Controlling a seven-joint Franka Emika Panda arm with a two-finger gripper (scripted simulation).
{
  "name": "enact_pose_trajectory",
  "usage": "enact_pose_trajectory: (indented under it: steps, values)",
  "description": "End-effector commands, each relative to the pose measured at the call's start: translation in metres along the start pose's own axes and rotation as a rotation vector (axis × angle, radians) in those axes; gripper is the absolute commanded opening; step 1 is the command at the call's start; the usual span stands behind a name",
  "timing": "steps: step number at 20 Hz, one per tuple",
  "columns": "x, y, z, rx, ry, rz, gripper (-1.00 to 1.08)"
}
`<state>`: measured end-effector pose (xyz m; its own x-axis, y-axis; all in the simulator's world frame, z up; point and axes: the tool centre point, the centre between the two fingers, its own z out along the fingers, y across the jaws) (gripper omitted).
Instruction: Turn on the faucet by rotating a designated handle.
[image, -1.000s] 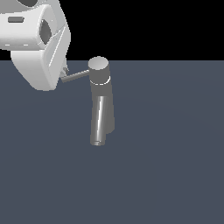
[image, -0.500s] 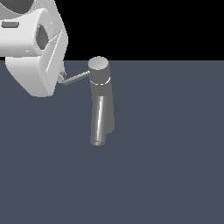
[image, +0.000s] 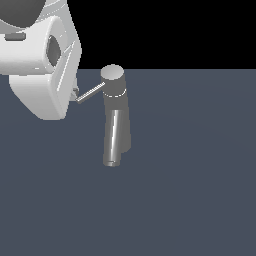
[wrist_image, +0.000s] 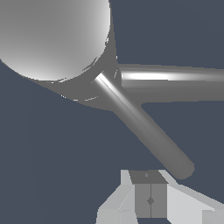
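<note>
The faucet (image: 116, 125) is a grey column with a round flat cap (image: 112, 74) and a shiny slanted spout (image: 113, 145). Its handle (image: 91, 93) is a thin rod that sticks out from the cap toward the exterior view's left. My white hand is just left of the rod's far end, and only a bit of the gripper (image: 74, 93) shows beside that tip. In the wrist view the cap (wrist_image: 52, 35), the handle (wrist_image: 144, 127) and the thicker spout (wrist_image: 175, 83) fill the frame. The gripper (wrist_image: 150, 200) is shut, empty, and right by the handle's tip.
The faucet stands on a flat dark grey-blue surface (image: 190, 190). My bulky white hand and wrist (image: 40, 65) fill the exterior view's upper left.
The handle's free end has swung lower in the exterior view, toward the camera, turning about the cap. My hand has moved down with it and stays at the tip.
</note>
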<state>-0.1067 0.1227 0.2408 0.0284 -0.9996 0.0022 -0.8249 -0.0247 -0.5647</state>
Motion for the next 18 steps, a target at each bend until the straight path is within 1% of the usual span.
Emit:
enact_pose_trajectory:
  steps: [1,16,17,18]
  values:
    - [0.019,0.005,0.001,-0.004,0.019,0.028,-1.0]
    - [0.041,0.033,0.001,-0.007,0.024,0.033,-1.0]
    - [0.041,0.033,0.001,-0.007,0.024,0.033,-1.0]
    - [0.033,0.027,-0.001,0.003,0.014,0.019,-1.0]
